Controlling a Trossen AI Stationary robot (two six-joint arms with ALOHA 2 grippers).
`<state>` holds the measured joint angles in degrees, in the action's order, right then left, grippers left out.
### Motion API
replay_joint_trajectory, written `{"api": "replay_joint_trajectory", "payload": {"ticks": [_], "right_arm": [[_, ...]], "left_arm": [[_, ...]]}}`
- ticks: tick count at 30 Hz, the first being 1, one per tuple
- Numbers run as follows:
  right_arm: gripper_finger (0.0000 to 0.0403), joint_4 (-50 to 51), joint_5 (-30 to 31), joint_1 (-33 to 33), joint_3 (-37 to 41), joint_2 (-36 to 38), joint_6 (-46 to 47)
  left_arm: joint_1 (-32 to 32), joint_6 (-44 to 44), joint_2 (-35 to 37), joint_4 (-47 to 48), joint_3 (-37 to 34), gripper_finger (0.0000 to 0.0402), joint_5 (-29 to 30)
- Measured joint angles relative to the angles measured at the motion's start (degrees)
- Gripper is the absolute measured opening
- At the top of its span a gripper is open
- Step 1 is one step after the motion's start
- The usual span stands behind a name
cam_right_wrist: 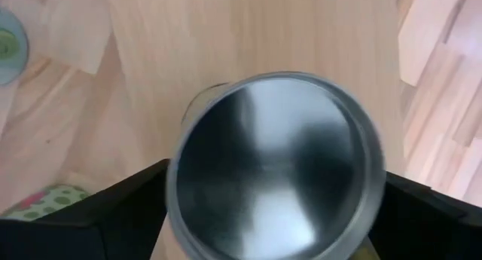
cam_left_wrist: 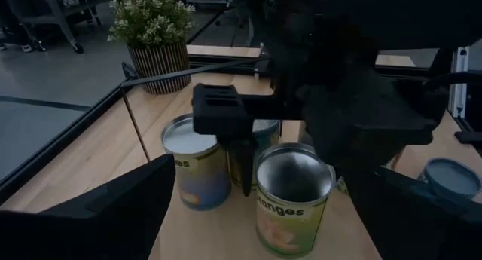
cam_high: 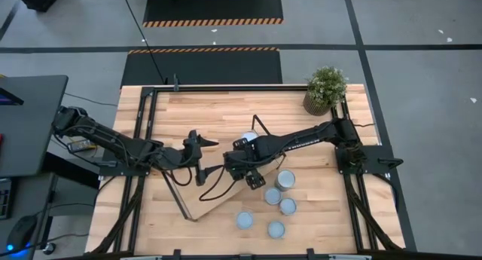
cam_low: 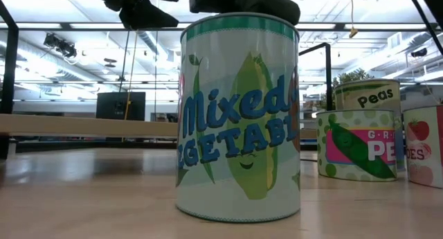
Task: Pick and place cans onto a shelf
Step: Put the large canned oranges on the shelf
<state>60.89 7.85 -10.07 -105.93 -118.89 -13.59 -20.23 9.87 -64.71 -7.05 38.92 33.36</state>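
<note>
The shelf [cam_high: 218,200] stands slantwise at the table's middle, under both arms; its board also shows in the left wrist view [cam_left_wrist: 218,230]. Three cans stand on it: an "oranges" can [cam_left_wrist: 294,203], a yellow-labelled can [cam_left_wrist: 196,169] and one behind them [cam_left_wrist: 265,130]. My right gripper [cam_high: 252,173] stands over the "oranges" can, whose silver top [cam_right_wrist: 275,166] fills the right wrist view between its fingers. My left gripper [cam_high: 202,145] is open and empty over the shelf's left part. Several more cans [cam_high: 285,178] stand on the table to the near right. My right gripper has the "oranges" can between its two fingers, which are open and not yet closed on it. The fingers [cam_left_wrist: 245,166] come from above, pointing down. The can is upright, its bottom on the shelf board.
A potted plant [cam_high: 325,89] stands at the far right corner. A "Mixed Vegetables" can [cam_low: 239,118] stands close before the low camera, with peas cans [cam_low: 356,145] to its right. Loose cans [cam_high: 245,219] stand near the table's front edge. A black rail frame [cam_high: 226,87] edges the table.
</note>
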Motion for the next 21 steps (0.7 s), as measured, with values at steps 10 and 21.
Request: {"api": "replay_joint_trajectory", "payload": {"ticks": [10, 21], "right_arm": [[0.0391, 1.3, 3.6, -0.4, -2.5, 0.1, 6.6], [0.0391, 9.6, 7.3, -2.8, -11.7, 0.4, 9.4]], "left_arm": [[0.0, 0.0, 0.0, 0.1, 0.0, 0.0389, 0.0], [0.0, 0.1, -0.1, 1.8, 0.0, 0.0389, 0.0]]}}
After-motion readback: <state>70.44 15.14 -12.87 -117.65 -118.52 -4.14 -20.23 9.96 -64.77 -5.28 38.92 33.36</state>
